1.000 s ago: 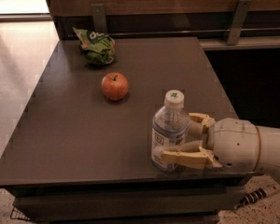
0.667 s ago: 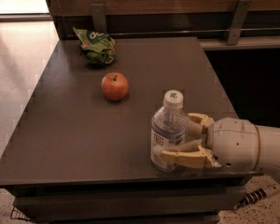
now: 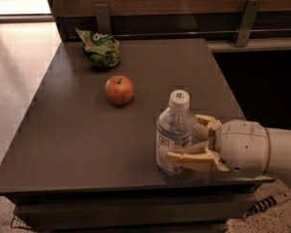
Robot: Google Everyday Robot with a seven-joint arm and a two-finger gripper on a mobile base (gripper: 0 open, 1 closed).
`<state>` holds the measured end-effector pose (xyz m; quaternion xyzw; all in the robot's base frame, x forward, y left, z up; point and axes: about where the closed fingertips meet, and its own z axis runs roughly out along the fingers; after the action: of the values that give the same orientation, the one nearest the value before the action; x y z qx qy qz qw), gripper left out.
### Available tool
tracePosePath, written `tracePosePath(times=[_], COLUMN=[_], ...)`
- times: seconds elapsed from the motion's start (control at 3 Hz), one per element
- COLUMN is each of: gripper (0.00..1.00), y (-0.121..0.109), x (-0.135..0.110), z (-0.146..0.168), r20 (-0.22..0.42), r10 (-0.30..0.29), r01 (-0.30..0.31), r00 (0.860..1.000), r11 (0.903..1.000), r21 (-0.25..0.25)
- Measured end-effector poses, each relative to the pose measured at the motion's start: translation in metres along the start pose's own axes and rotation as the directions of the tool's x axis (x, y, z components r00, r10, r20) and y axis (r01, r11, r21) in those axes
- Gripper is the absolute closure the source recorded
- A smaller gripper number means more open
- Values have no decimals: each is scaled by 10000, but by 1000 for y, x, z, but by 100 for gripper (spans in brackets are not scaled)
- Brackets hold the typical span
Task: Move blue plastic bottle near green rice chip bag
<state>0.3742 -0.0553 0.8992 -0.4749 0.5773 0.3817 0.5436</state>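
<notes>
Dark grey-brown table [image 3: 77,130], 3 spots of colour on it, and 1 pale gripper [image 3: 184,140] at the front right edge.
Near the back left corner, the green rice chip bag [image 3: 101,48] is bright green with white lettering and an orange-red patch. The apple [image 3: 119,89] is red-orange with a dark stem. The blue plastic bottle [image 3: 175,135] is clear with a bluish tint. Its cap [image 3: 179,99] is white with a green mark, and its label [image 3: 167,141] is white with blue print. The gripper's 2 fingers [image 3: 191,160], clasped on the bottle, are yellowish tan, and the rounded wrist [image 3: 240,147] behind them is white.
</notes>
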Motion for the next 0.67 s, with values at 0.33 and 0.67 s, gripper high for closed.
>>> tracePosePath(times=[0.33, 0.67], gripper=[100, 100], y=[-33, -92], x=[-28, -55], z=[-12, -17], r20=[417, 769], r10=[-233, -154], r01=[224, 120], r00=[9989, 9969], r11=[9995, 9990], r21=[217, 434])
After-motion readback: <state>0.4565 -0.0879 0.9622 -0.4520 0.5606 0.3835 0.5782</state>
